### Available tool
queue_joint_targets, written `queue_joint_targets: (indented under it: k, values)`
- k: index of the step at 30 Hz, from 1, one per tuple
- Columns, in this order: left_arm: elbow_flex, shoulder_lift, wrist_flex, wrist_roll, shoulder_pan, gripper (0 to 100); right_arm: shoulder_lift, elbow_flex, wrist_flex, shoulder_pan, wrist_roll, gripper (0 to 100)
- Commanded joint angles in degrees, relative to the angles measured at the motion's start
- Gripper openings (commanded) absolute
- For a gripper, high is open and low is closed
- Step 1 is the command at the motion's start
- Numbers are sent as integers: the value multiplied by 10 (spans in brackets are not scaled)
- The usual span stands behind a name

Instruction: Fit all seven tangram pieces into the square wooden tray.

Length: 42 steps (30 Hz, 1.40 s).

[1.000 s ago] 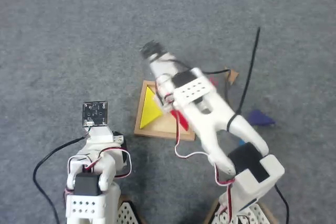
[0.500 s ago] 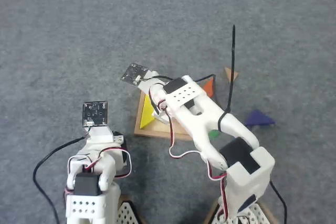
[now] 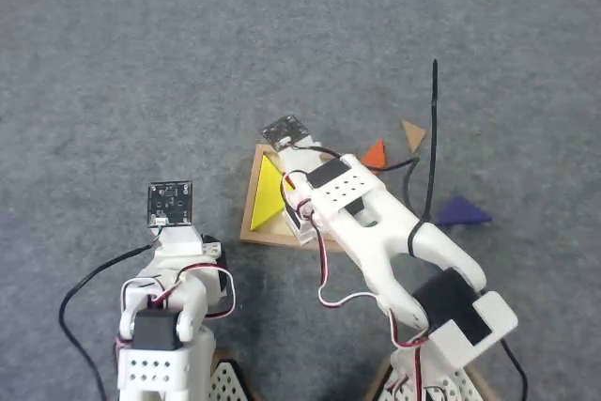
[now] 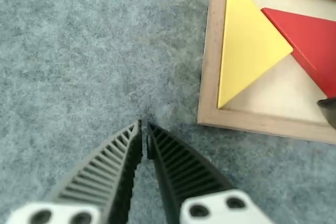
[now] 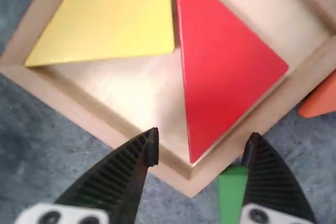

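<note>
The square wooden tray (image 3: pixel 268 232) lies mid-table with a yellow triangle (image 3: pixel 268 192) against its left side. My right arm (image 3: pixel 343 196) stretches over the tray and hides most of it. In the right wrist view my right gripper (image 5: pixel 202 135) hangs open and empty above a tray (image 5: pixel 100 124) corner, over the tip of a red triangle (image 5: pixel 220 61) that lies beside the yellow triangle (image 5: pixel 110 19). A green piece (image 5: pixel 231 198) rests on the carpet just outside that corner. My left gripper (image 4: pixel 144 125) is shut over bare carpet, short of the tray (image 4: pixel 210 51).
An orange triangle (image 3: pixel 374 154), a tan triangle (image 3: pixel 412 134) and a dark blue piece (image 3: pixel 462 212) lie on the grey carpet right of the tray. A black cable (image 3: pixel 432 138) rises from the right arm. Open carpet spreads to the left and far side.
The right arm's wrist pulled back from beyond the tray's far edge, swung left, then settled over the tray. The left arm has stayed still.
</note>
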Motion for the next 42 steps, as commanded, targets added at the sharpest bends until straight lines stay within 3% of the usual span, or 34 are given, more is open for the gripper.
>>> queue_joint_targets:
  k: [1, 7, 13, 21, 25, 31, 42]
  values:
    - [-7, -11, 1, -5, -3, 14, 1, -4, -14, 11, -13, 274]
    - [-7, -11, 1, -5, -3, 14, 30, -12, -23, 11, -11, 271]
    - [-7, -11, 1, -5, -3, 14, 30, -19, -28, 9, -10, 169]
    - [-7, -11, 1, -5, -3, 14, 29, -81, -23, 11, -6, 177]
    - [-7, -11, 1, -5, -3, 14, 33, -148, -23, 17, 91, 184]
    - [-7, -11, 1, -5, -3, 14, 37, -184, -12, 5, 226, 314]
    - [-7, -11, 1, -5, -3, 14, 105, -191, -63, -17, 270, 314]
